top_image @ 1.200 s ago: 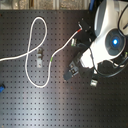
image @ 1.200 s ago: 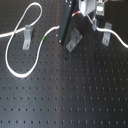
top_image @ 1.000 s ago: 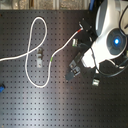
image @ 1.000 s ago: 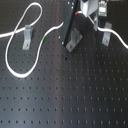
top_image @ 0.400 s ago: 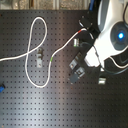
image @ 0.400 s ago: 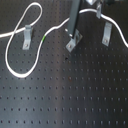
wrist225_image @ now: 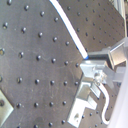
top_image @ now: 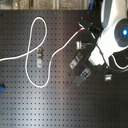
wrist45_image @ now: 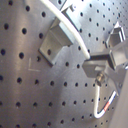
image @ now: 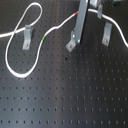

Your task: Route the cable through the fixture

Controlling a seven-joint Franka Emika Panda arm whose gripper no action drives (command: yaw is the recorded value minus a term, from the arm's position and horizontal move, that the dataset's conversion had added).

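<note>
A white cable (image: 30,60) with a green mark (image: 45,37) and a red mark (image: 75,13) loops round a small metal fixture (image: 27,35) at the first exterior view's left, then rises to my arm. It also shows in the second exterior view (top_image: 31,50), with that fixture (top_image: 39,59) inside the loop. In the first wrist view my gripper (wrist45_image: 100,67) is shut on the cable (wrist45_image: 75,30), which runs along the edge of a bracket fixture (wrist45_image: 52,42). I cannot tell if it sits in the slot. The second wrist view shows the gripper (wrist225_image: 92,67) holding the cable (wrist225_image: 67,27) above a bracket (wrist225_image: 82,105).
Everything stands on a black perforated board (image: 65,95). Another metal fixture (image: 106,34) stands at the first exterior view's right, with cable passing behind it. The white arm body (top_image: 117,40) fills the second exterior view's right, with grey mounts (top_image: 75,64) below it.
The arm has shifted a little toward the second exterior view's top right, leaving the red-marked stretch of cable where it was. The loop and left fixture have not moved.
</note>
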